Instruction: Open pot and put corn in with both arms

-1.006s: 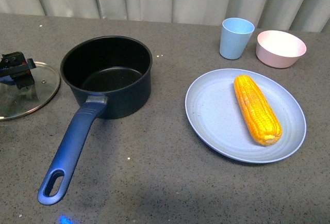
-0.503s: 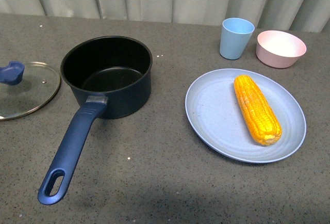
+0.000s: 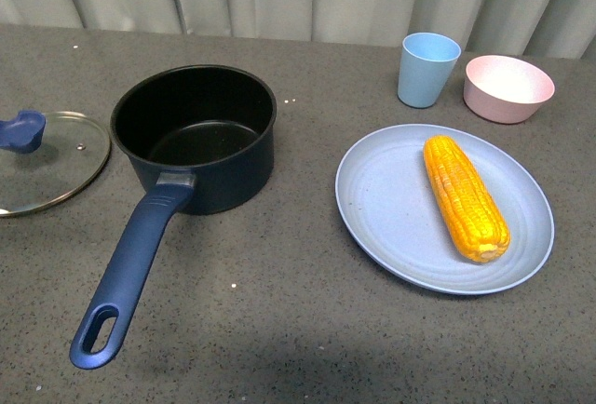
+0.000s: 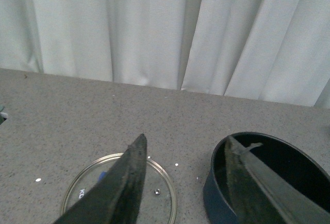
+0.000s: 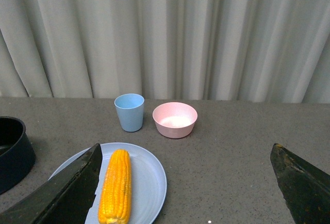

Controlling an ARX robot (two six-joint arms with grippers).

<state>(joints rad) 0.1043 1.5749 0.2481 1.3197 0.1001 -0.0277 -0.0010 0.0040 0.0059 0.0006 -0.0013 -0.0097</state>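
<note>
The pot [image 3: 196,139] is sitting uncovered and upright on the left half of the desk [image 3: 279,311], its black inside showing. Its handle [image 3: 130,264] is pointing toward the robot and slightly left, ending in a hole. A glass lid [image 3: 47,167] is lying flat on the desk just left of the pot, close to its wall, with its blue knob [image 3: 22,130] facing up.

The corn [image 3: 466,197] is lying on the right half of a pale blue plate [image 3: 391,199], well to the right of the pot. Its long axis is running from far to near, the near end leaning slightly right. Only bare desk is lying between plate and pot. Behind the plate, a blue cup [image 3: 428,69] and a pink bowl [image 3: 508,87] are standing side by side, not touching.

The left gripper [image 4: 184,140] is hanging above the desk with its 2 fingers spread halfway, holding nothing, facing the lid and the pot's rim. The right gripper [image 5: 186,149] is gaping wide, empty, with the corn, cup and bowl showing between its fingers.
</note>
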